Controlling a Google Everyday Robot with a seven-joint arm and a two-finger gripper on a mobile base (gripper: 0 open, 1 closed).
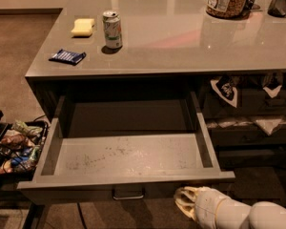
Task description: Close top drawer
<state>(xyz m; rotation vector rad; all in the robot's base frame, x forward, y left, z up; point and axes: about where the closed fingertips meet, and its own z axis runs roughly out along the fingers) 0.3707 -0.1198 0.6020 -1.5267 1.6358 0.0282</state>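
Note:
The top drawer [128, 156] is pulled far out of the grey counter. Its inside is empty, with a pale scuffed, speckled floor. Its flat front [86, 192] faces me at the bottom of the camera view, with a small metal pull handle [128, 193] near the middle. My gripper [185, 203], pale and cream-coloured, sits low at the bottom right. It is just in front of the drawer front, right of the handle, below the drawer's right corner. The white arm trails off to the right.
The grey countertop [181, 37] holds a soda can [112, 29], a yellow sponge [83, 26], a blue snack packet [67, 56] and a large jar [228, 0]. A tray of snack bags [14, 147] stands at the left. Grey drawers with black-and-white fabric scraps [248, 104] are at the right.

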